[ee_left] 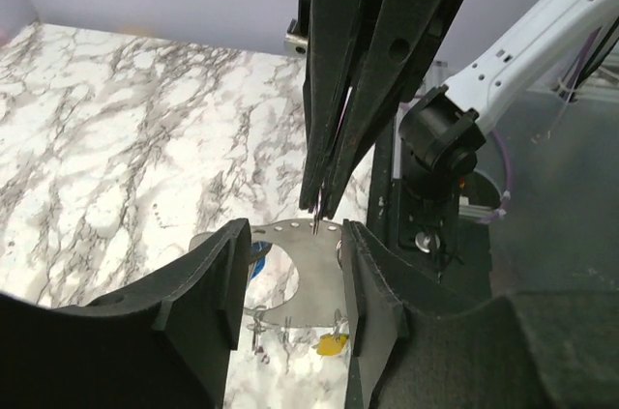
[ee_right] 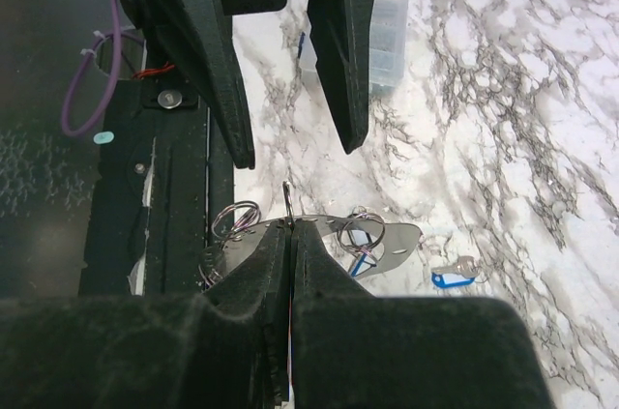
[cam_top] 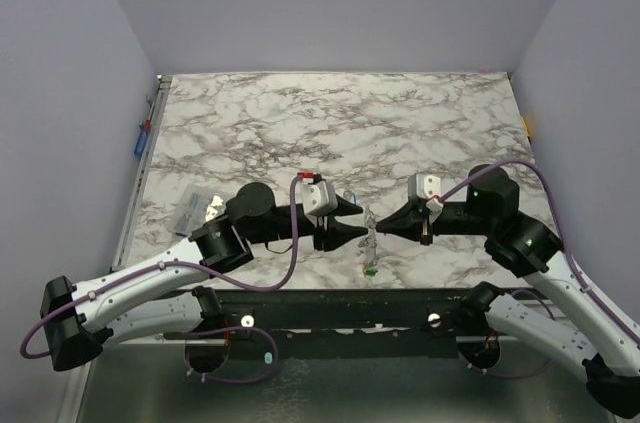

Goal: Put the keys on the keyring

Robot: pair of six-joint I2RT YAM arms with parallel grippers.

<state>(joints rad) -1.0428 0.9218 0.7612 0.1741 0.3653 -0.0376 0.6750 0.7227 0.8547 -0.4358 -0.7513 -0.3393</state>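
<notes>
The keyring [ee_left: 309, 278] is a silvery-grey curved metal piece with small holes along its edge, hanging upright between the two grippers [cam_top: 370, 231]. Small split rings and keys with a yellow tag [ee_left: 332, 344] and a blue tag [ee_left: 256, 259] hang from it. A green tag [cam_top: 370, 269] shows below it. My right gripper [ee_right: 290, 230] is shut on the keyring's top edge [ee_right: 387, 235], where a thin split ring [ee_right: 287, 198] sticks out of the tips. My left gripper [ee_left: 290, 283] is open, its fingers either side of the keyring without touching it. A loose blue-tagged key [ee_right: 450, 278] lies on the marble.
A clear plastic box [cam_top: 193, 208] lies on the table left of the left arm and shows in the right wrist view [ee_right: 385, 17]. The black base rail [cam_top: 330, 308] runs along the table's near edge just below the grippers. Small blue and red items [cam_top: 142, 138] sit at the left edge.
</notes>
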